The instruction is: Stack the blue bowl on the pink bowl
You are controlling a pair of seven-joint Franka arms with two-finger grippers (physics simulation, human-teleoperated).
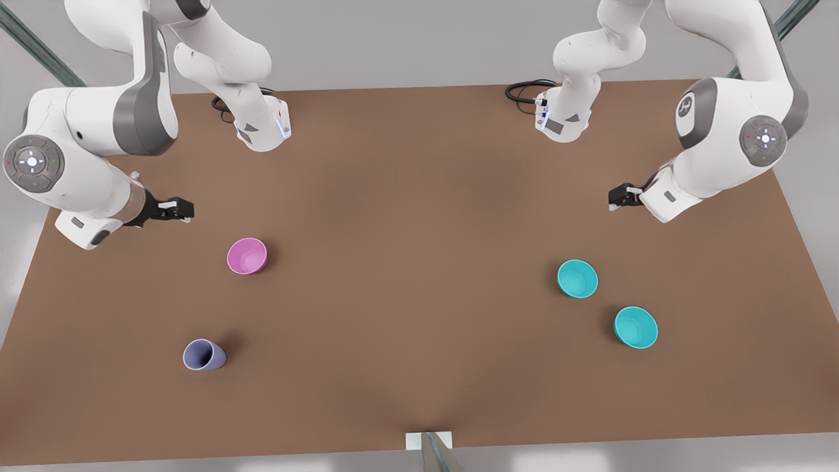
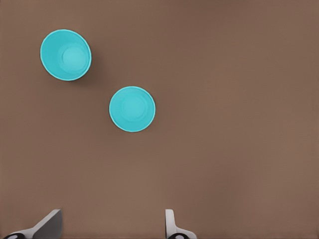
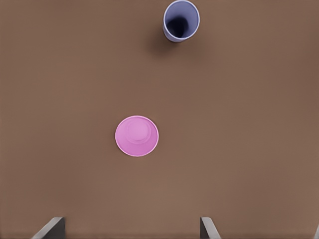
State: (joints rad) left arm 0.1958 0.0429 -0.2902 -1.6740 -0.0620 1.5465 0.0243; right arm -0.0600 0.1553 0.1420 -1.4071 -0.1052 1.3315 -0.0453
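The pink bowl [image 1: 247, 255] stands upright on the brown table [image 1: 419, 196], at the front view's left. My right gripper [image 1: 183, 210] hovers open and empty, behind and left of it; the right wrist view has the pink bowl [image 3: 136, 136] ahead of that gripper [image 3: 130, 228]. Two teal-blue bowls that look alike stand upright at the front view's right, one [image 1: 577, 278] nearer the middle, the other [image 1: 636, 327] closer to the front edge. My left gripper [image 1: 616, 196] hangs open and empty behind them. In the left wrist view, both bowls [image 2: 132, 109] [image 2: 66, 55] lie beyond that gripper [image 2: 109, 224].
A lavender-grey cup [image 1: 204, 354] [image 3: 181, 20] stands near the front left of the table. Both arm bases [image 1: 262, 128] [image 1: 564, 118] with black cables sit at the back edge. A small white mount [image 1: 429, 440] is at the middle of the front edge.
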